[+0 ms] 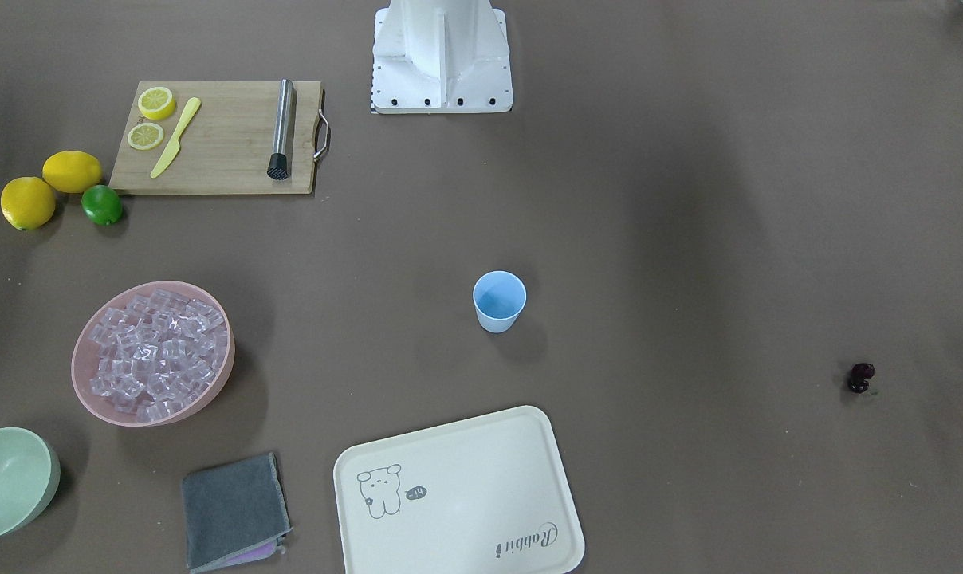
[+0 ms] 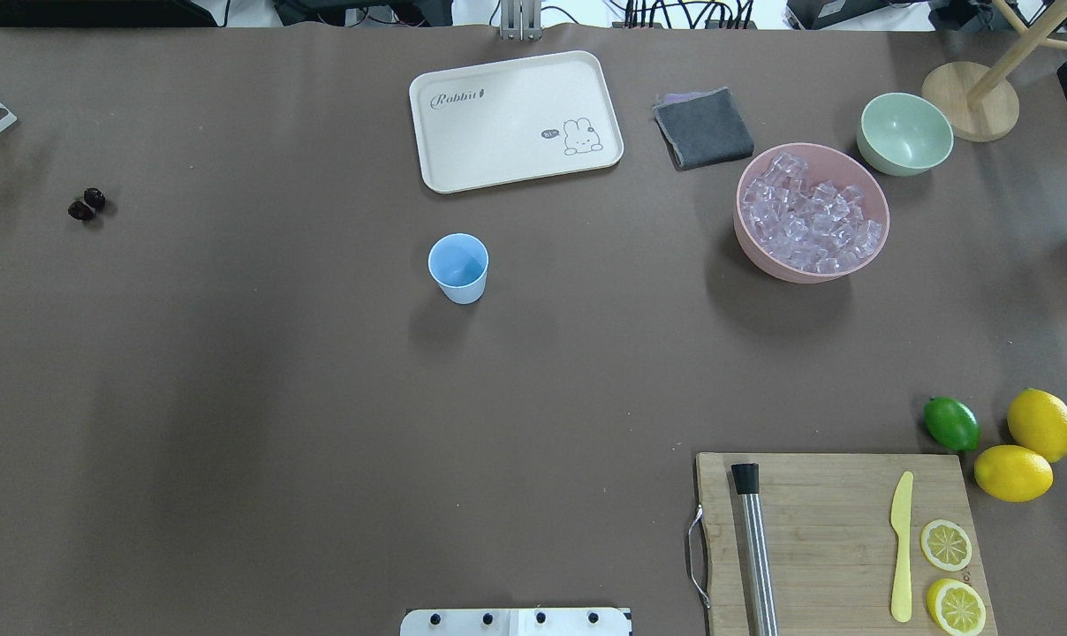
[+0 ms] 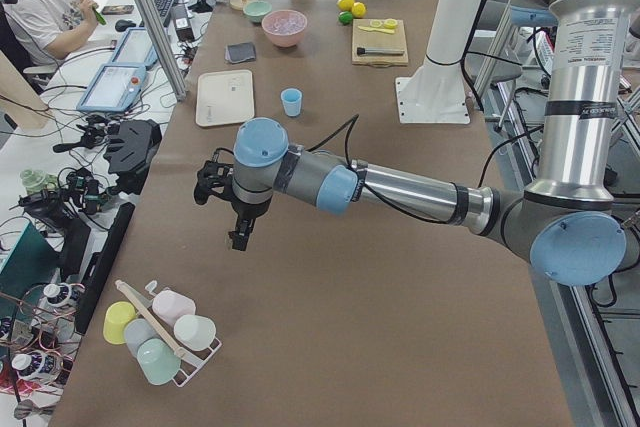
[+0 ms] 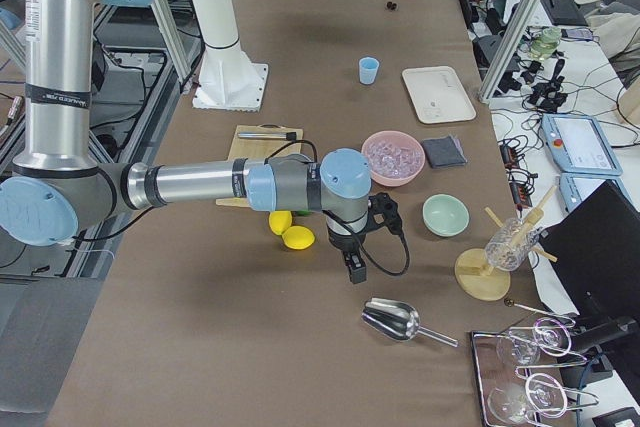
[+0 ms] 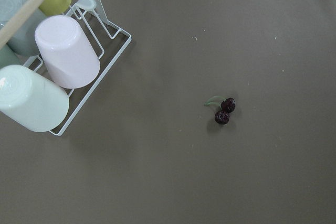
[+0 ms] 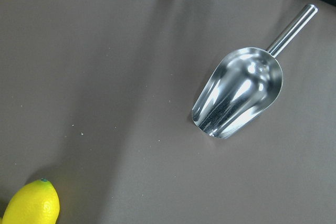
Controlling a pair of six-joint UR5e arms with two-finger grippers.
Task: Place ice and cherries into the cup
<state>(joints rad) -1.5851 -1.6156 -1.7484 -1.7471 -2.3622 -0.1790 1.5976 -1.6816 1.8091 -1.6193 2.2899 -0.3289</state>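
Brown table (image 2: 321, 397), viewed from above. Landmark: the light-blue cup (image 2: 457, 268), upright near the middle.

- **Beyond the cup, away from the robot:** cream tray (image 2: 516, 119).
- **To the cup's right:** pink bowl (image 2: 768, 265). Past it, the folded grey cloth (image 2: 704, 128) and pale green bowl (image 2: 904, 134).
- **Right of the cup, nearer the robot:** wooden cutting board (image 2: 834, 521), with a lime (image 2: 951, 423) and two lemons (image 2: 1013, 473) just beside it.
- **Well to the cup's left:** cherries (image 2: 87, 204).

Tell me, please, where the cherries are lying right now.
In the overhead view the cherries lie at the far left, on the robot's left side, well left of the blue cup.
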